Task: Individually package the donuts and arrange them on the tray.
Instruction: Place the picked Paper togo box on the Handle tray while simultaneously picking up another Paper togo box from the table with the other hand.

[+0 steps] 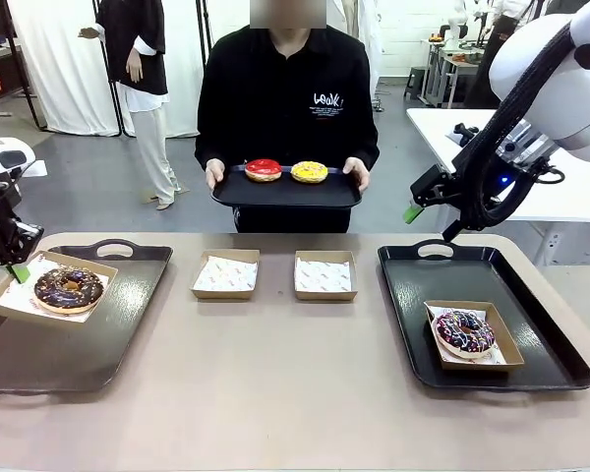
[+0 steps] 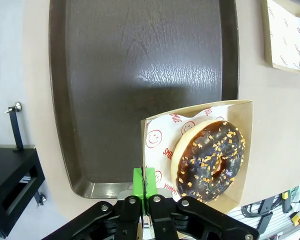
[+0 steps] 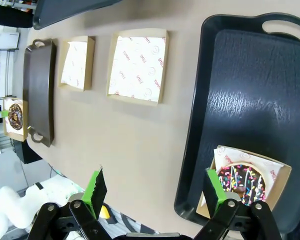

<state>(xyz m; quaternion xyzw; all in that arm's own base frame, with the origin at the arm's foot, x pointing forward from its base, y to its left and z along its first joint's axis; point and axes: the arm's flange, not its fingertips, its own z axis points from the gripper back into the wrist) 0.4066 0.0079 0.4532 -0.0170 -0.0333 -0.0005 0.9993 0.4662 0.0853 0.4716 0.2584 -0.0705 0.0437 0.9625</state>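
A chocolate donut (image 1: pixel 69 288) with nut sprinkles is held up in a paper-lined cardboard box (image 1: pixel 20 300) above the left tray. My left gripper (image 1: pixel 18 267) is shut on that box's rim; in the left wrist view the green pads (image 2: pixel 140 181) pinch the box (image 2: pixel 242 107) wall beside the donut (image 2: pixel 210 160). A purple-brown sprinkled donut (image 1: pixel 463 331) sits boxed on the right tray (image 1: pixel 492 270). Above that tray's far-left corner my right gripper (image 1: pixel 413 211) hangs open; its wrist view (image 3: pixel 155 190) shows that donut (image 3: pixel 241 181). A person holds a small tray (image 1: pixel 285 192) with the red donut (image 1: pixel 264 169) and yellow donut (image 1: pixel 309 171).
Two empty paper-lined boxes (image 1: pixel 226 273) (image 1: pixel 324 275) stand side by side at mid-table between the trays. Bare tabletop (image 1: pixel 275 393) stretches toward the front edge. The person stands at the far side, and a white table (image 1: pixel 570 202) lies behind the right arm.
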